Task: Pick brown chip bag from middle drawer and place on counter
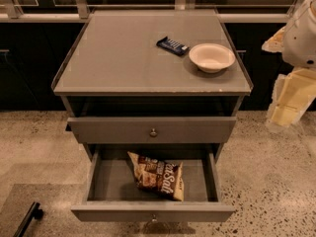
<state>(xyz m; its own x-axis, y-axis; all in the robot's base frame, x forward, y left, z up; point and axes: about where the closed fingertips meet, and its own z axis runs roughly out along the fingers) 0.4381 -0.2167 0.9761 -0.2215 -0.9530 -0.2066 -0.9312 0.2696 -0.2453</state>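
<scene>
The middle drawer stands pulled out nearest, low and left of the gripper. In it lies the brown chip bag, crinkled, well apart from the gripper. The gripper hangs at the frame's right edge beside the cabinet, over the speckled floor; it is spread open. Farther back and up-left of it, the grey surface carries a white bowl and, just beyond it, a dark-blue wrapper.

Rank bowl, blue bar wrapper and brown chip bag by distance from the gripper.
gripper: right edge, beside the counter.
1. bowl, counter's right side.
2. blue bar wrapper, left of bowl.
3. brown chip bag, in middle drawer.
</scene>
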